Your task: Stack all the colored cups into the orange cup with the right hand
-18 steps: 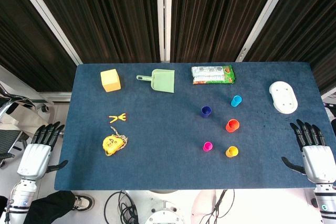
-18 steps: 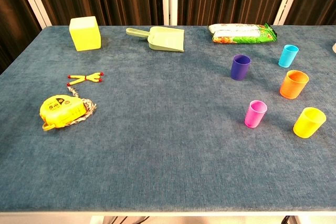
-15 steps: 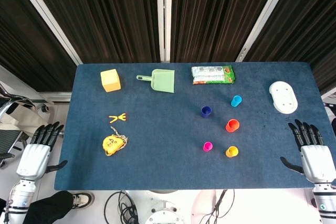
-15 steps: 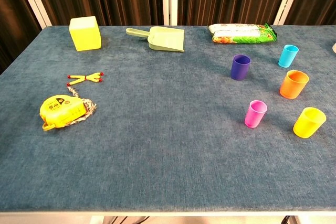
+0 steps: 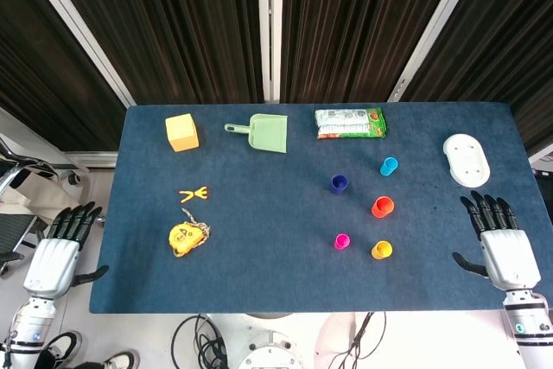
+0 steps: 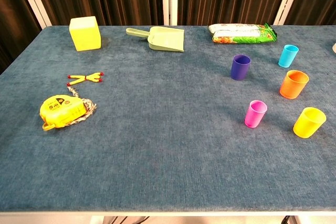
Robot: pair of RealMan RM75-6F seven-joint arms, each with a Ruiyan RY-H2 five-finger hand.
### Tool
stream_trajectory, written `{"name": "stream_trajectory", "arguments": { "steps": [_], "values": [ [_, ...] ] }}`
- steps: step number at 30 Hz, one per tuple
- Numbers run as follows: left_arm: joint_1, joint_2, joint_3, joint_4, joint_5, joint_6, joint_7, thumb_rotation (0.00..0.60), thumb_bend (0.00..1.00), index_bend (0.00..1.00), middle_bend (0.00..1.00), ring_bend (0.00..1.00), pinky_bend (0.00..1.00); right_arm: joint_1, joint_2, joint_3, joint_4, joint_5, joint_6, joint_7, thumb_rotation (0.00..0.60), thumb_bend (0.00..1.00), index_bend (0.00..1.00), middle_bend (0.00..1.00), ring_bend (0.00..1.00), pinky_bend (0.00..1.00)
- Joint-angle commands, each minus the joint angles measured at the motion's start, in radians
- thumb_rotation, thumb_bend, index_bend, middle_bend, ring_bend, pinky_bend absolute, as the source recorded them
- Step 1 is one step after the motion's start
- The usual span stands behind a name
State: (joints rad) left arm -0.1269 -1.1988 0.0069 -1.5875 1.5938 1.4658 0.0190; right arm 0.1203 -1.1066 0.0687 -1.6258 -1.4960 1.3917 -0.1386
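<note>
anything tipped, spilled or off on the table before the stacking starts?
Nothing stands out. All five cups stand upright and apart: orange cup, yellow cup, pink cup, purple cup, blue cup. The tape measure has a short braided cord attached, nothing more. The right robot hand is open over the table's right edge.

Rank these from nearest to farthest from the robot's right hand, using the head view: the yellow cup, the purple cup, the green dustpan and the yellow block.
Measured from the right hand:
1. Yellow cup, near the table's front edge on the right side.
2. Purple cup, further in toward the middle.
3. Green dustpan, at the back, left of centre.
4. Yellow block, back left corner area.
</note>
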Motion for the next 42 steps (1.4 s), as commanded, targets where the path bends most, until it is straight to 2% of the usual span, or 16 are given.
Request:
{"name": "stream_trajectory", "arguments": {
  "steps": [1,5,9,15,19,25,34,37,42],
  "values": [
    [0.002,0.002,0.004,0.000,0.002,0.002,-0.005,0.600,0.02,0.01,0.00,0.00,0.00,0.051,0.015,0.025,-0.026,0.035,-0.073,-0.009,0.600,0.10,0.00,0.00,0.00,0.00],
    [0.003,0.002,0.004,-0.002,0.000,0.000,0.001,0.600,0.02,0.01,0.00,0.00,0.00,0.144,0.034,0.074,-0.064,0.082,-0.187,-0.037,0.600,0.10,0.00,0.00,0.00,0.00],
    [0.002,0.002,0.006,-0.013,0.006,0.002,0.017,0.600,0.02,0.01,0.00,0.00,0.00,0.261,0.046,0.129,-0.134,0.170,-0.319,-0.183,0.600,0.10,0.00,0.00,0.00,0.00],
    [0.013,0.002,0.011,-0.020,-0.004,0.008,0.023,0.600,0.02,0.01,0.00,0.00,0.00,0.448,-0.032,0.195,-0.149,0.360,-0.471,-0.382,0.600,0.10,0.00,0.01,0.00,0.00],
    [0.020,0.001,0.014,-0.015,0.004,0.022,0.019,0.600,0.02,0.01,0.00,0.00,0.00,0.557,-0.109,0.196,-0.104,0.473,-0.534,-0.494,0.600,0.07,0.00,0.00,0.00,0.01],
    [0.025,0.003,0.018,-0.013,0.008,0.026,0.012,0.600,0.02,0.01,0.00,0.00,0.00,0.700,-0.254,0.179,0.035,0.664,-0.570,-0.609,0.600,0.07,0.00,0.03,0.00,0.04],
    [0.019,0.003,0.018,-0.015,0.012,0.017,0.014,0.600,0.02,0.01,0.00,0.00,0.00,0.766,-0.386,0.130,0.174,0.806,-0.553,-0.630,0.600,0.08,0.00,0.07,0.04,0.04],
    [0.018,0.004,0.019,-0.015,0.011,0.013,0.014,0.600,0.02,0.01,0.00,0.00,0.00,0.776,-0.414,0.123,0.211,0.814,-0.547,-0.614,0.600,0.10,0.00,0.08,0.07,0.04],
    [0.022,0.004,0.022,-0.010,0.002,0.009,0.006,0.600,0.02,0.01,0.00,0.00,0.00,0.788,-0.444,0.110,0.258,0.822,-0.559,-0.589,0.600,0.14,0.00,0.11,0.15,0.16]
  ]
}}
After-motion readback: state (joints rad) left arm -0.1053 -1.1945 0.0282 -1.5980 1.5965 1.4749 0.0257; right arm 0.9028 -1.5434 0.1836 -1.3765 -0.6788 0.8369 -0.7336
